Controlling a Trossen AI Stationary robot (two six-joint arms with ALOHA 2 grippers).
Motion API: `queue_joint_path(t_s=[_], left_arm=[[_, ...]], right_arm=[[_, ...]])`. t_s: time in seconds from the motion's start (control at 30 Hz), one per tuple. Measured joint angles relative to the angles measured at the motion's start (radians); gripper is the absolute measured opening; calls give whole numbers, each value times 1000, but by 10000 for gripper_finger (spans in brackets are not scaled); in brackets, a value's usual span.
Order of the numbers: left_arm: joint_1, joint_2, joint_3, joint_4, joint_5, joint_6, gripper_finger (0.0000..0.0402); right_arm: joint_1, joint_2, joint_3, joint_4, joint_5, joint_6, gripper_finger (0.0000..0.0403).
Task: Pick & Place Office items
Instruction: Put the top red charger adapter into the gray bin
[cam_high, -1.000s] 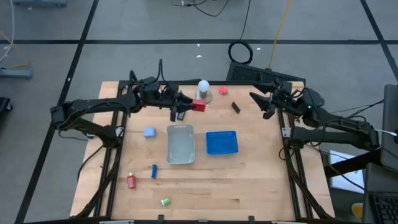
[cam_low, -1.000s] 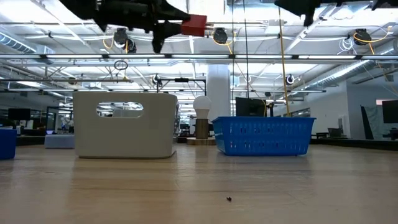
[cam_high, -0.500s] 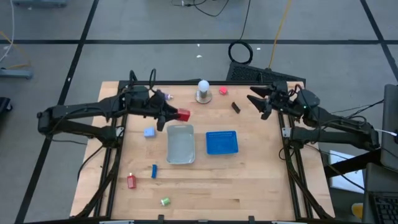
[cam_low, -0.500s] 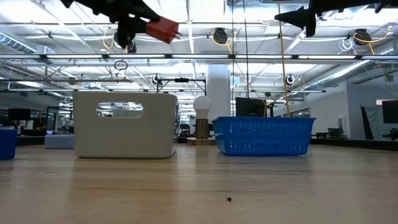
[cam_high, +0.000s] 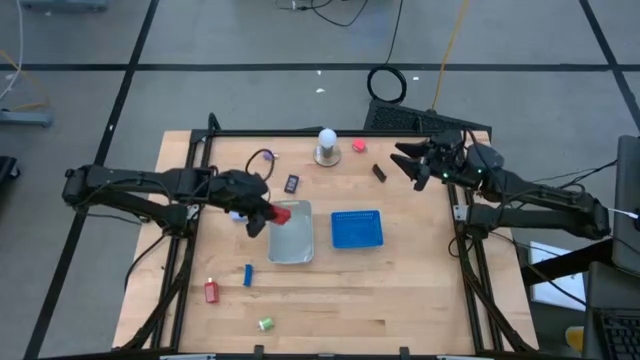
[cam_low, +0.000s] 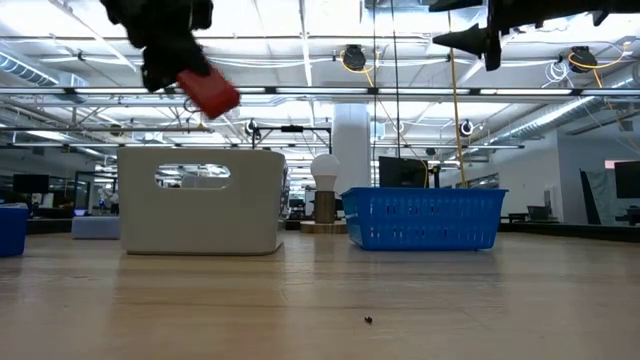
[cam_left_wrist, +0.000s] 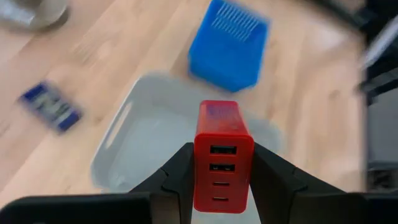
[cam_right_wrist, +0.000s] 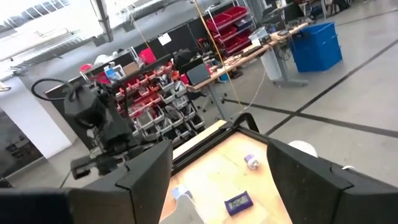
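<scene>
My left gripper is shut on a red charger block with several USB ports, held in the air over the far-left corner of the clear tray. The low view shows the block tilted, high above the tray. My right gripper is open and raised over the table's far right part, touching nothing. Small items lie on the wood: a pink one, a black one, a dark one, a blue one, a red one and a green one. My left gripper pinches the red block between its two fingers, one on each long side, with the ported face toward the wrist camera. The fingers slant down from the table's left. The block is lifted clear, tilted, above the tray's floor.
A blue basket sits just right of the tray. A white ball on a round base stands near the far edge, with a black cable loop on the floor beyond, to its right. A light blue item is partly hidden under the left arm.
My left gripper has carried the red block from beside the white ball toward the near edge and the left, dropping lower and tipping downward, until it is over the tray's far-left corner. It has stayed shut on the block. My right gripper has drifted slightly toward the left.
</scene>
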Motion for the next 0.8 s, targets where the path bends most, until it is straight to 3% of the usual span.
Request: queue_joint_path(t_s=[0.37,0.8], left_arm=[[20,74,0,-47,-45,28,129],[61,240,0,46,-18,89,133]], right_arm=[[0,36,0,2,-1,16,256],[0,37,0,0,-4,30,256]])
